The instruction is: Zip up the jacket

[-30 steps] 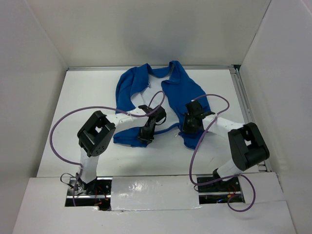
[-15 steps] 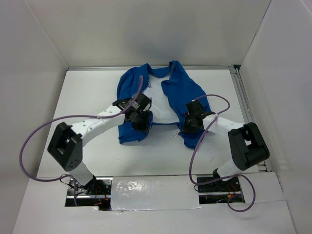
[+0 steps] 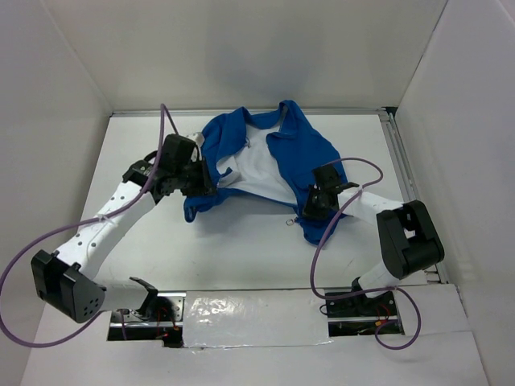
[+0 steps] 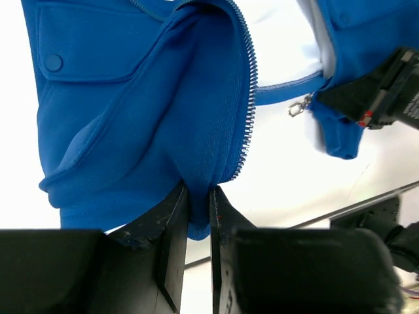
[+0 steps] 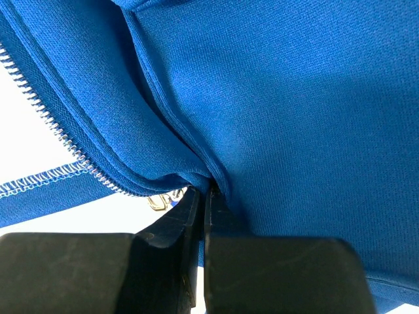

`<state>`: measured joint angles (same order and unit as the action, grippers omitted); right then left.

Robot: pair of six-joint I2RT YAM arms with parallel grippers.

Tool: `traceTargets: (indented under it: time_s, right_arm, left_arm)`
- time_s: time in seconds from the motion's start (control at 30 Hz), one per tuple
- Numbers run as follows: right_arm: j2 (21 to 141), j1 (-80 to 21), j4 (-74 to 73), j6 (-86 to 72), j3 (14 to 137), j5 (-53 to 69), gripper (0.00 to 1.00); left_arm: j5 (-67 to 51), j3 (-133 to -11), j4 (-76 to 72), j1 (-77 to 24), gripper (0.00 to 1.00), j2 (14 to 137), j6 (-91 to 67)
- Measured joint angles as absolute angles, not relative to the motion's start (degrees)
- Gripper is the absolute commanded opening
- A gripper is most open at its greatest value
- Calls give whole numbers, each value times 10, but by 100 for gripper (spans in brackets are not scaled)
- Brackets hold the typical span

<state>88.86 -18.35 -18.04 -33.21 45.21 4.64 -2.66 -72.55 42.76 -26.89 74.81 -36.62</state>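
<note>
Royal-blue soft knit jacket (image 3: 302,149) lies on the white bench (image 3: 241,257), toward the far side between the two arms. It is front up and open, with the white lining (image 3: 257,169) exposed down the middle and the collar toward the back wall.

Left tool (image 3: 201,186): in the left wrist view its black fingers (image 4: 173,222) are pinching the lower hem of one front panel, with a fold of blue cloth caught between them. This panel is lifted and bunched, hanging in soft folds.

Right tool (image 3: 311,211): its fingers are pressed together on the hem of the other front panel, next to the bottom end of the zipper. The right wrist view shows a fine ribbed weave and a stitched seam running into the grip.

Silver zipper teeth (image 4: 249,98) are small, metallic and evenly spaced along the panel edge. They also show at the left of the right wrist view (image 5: 59,134). The two rows are apart.

Silver zipper pull (image 4: 300,106) is a small metal tab with a ring, dangling at the hem near the right tool.

The pocket flap carries a round blue snap button (image 4: 54,63).

A white label (image 4: 411,104) on the right arm's black housing is too small to read.
</note>
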Motion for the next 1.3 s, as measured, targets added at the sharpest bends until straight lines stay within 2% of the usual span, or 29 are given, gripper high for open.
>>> traceTargets:
  time_s: [0.3,0.43,0.5,0.87,0.9,0.97,1.0,1.03,1.13,1.17,1.2,1.23,1.27,1.3]
  right_arm:
    - [890,-183,-179,-332,452,48,0]
    - [894,-183,-177,-333,454,50,0]
    - [895,-184,-175,-334,455,52,0]
    - [909,-185,-180,-336,467,52,0]
    - [909,-185,-181,-336,468,52,0]
    - [911,-185,-182,-336,469,52,0]
    - [911,-186,-182,-336,470,52,0]
    - [911,-187,-182,-336,470,52,0]
    - [908,-194,-183,-333,470,45,0]
    - [906,-199,-183,-331,470,37,0]
    - [904,-204,-183,-328,470,32,0]
    - [901,-208,-185,-325,470,25,0]
    - [899,-214,-186,-322,470,19,0]
    - [897,-218,-187,-320,470,15,0]
  left_arm:
    - [-58,-714,437,-215,22,731,-368]
    - [-75,-714,446,-177,29,729,-375]
    - [-87,-715,449,-148,27,724,-380]
    - [-142,-729,448,46,33,639,-388]
    - [-149,-730,447,55,32,635,-388]
    - [-164,-730,445,64,23,631,-387]
    - [-171,-730,443,67,5,630,-386]
    - [-183,-729,439,68,0,630,-383]
    - [-222,-714,412,59,0,630,-372]
    - [-232,-703,400,49,4,629,-369]
    - [-239,-692,394,32,15,629,-364]
    - [-241,-685,391,17,38,631,-361]
    - [-239,-678,391,-2,66,634,-360]
    - [-240,-673,392,-17,79,638,-356]
